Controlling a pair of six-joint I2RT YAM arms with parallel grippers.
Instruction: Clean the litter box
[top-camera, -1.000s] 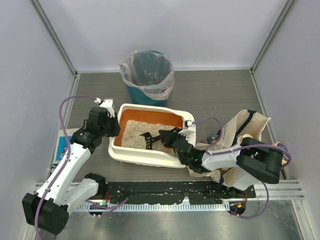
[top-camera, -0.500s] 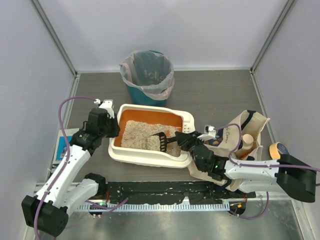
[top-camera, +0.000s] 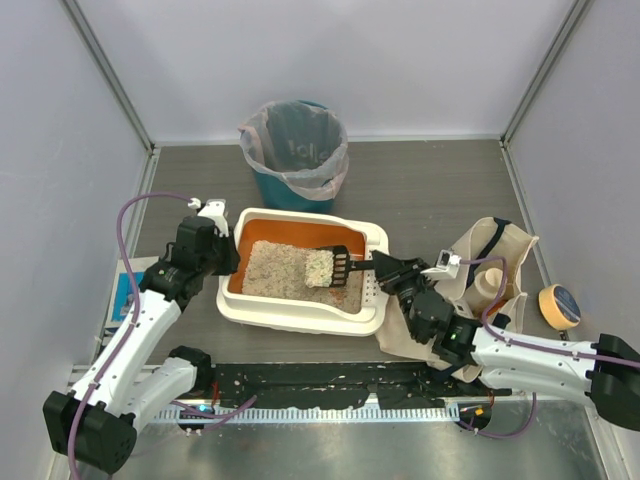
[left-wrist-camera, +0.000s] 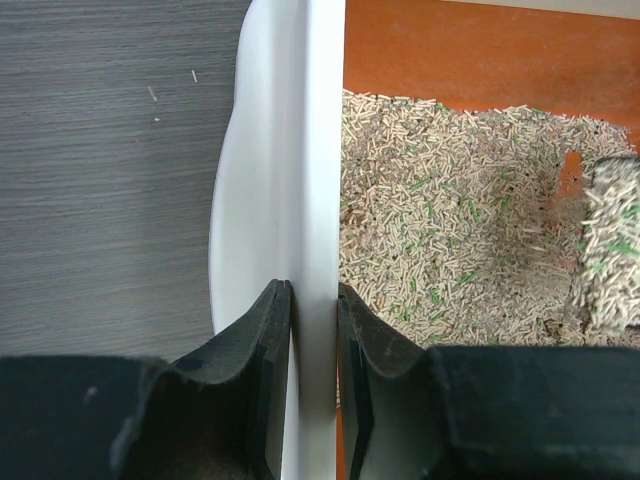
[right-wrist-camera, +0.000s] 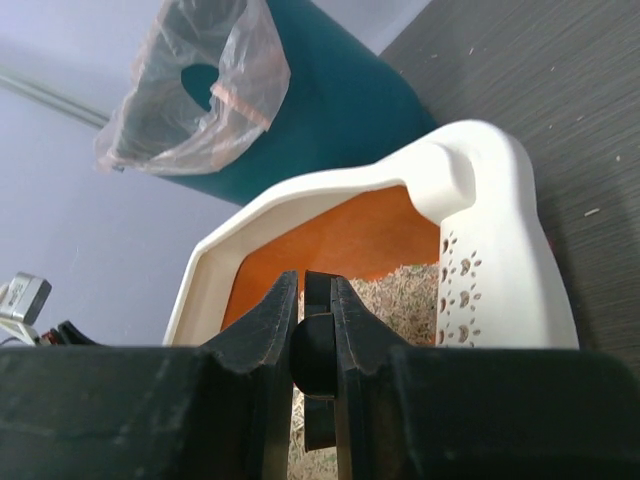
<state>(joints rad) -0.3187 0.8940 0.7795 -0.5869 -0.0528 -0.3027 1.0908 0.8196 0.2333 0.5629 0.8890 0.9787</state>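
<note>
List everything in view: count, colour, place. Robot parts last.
litter box: one, cream-white with orange inner walls, middle of the scene
litter: one bed, grey-beige pellets, inside the litter box
scoop: one, black, over the litter, carrying a pale heap
bin: one, teal, lined with clear plastic, behind the litter box
tote bag: one, beige cloth, right of the litter box
tape roll: one, orange, right of the tote bag
left gripper: one, black, shut on the litter box's left wall
right gripper: one, black, shut on the scoop's handle
</note>
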